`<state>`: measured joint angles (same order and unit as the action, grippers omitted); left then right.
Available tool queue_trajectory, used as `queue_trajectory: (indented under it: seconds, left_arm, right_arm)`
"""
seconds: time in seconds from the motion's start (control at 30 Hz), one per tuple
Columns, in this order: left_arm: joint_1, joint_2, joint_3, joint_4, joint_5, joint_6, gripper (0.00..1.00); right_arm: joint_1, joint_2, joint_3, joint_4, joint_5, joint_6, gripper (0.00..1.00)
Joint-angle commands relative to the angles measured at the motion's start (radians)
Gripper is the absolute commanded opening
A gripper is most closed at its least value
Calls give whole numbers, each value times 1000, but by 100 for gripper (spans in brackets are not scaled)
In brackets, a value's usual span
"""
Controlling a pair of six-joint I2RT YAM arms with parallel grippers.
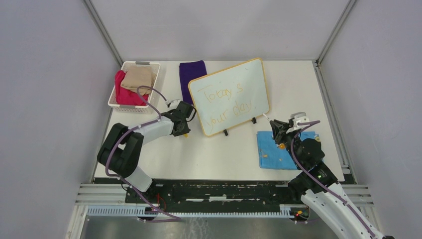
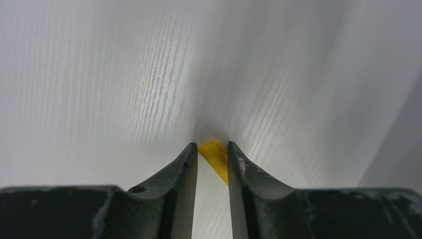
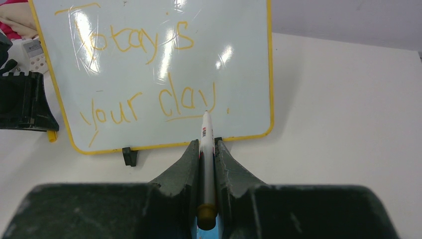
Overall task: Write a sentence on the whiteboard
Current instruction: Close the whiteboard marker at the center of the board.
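The sentence [image 3: 144, 79] looks finished on the whiteboard [image 1: 249, 74], propped at the far middle of the table [image 1: 224, 154]. The right gripper [image 3: 205, 147] is clamped on a marker [image 3: 205, 130], so capping likely comes next. The left gripper [image 2: 211, 145] is part open around a yellow piece [image 2: 216, 159] (perhaps the cap). That piece shows in all three views, and only the top view shows both arms flanking the board

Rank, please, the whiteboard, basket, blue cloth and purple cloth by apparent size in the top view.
1. whiteboard
2. basket and blue cloth, too alike to rank
3. purple cloth, partly hidden
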<state>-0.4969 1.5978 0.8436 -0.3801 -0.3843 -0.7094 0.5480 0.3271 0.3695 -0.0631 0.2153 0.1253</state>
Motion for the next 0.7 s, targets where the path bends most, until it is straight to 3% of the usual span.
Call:
queue_trajectory:
  seconds: [0.0,0.3,0.5,0.67]
  left_arm:
    - [-1,-9,-24,-51,3,18,36]
    - [-38,-24,-11,-46,56,-16,38]
    - [-45,-8,-17,-45,38,-9,28]
    - [-47,-26,-2,-62,21,45,11]
  right_arm:
    - [4,-15,8,41,11,1,0]
    - [4,-17,9,39,10,0,0]
    - [4,-15,10,38,8,-1,0]
    - [4,-11,12,37,8,-2,0]
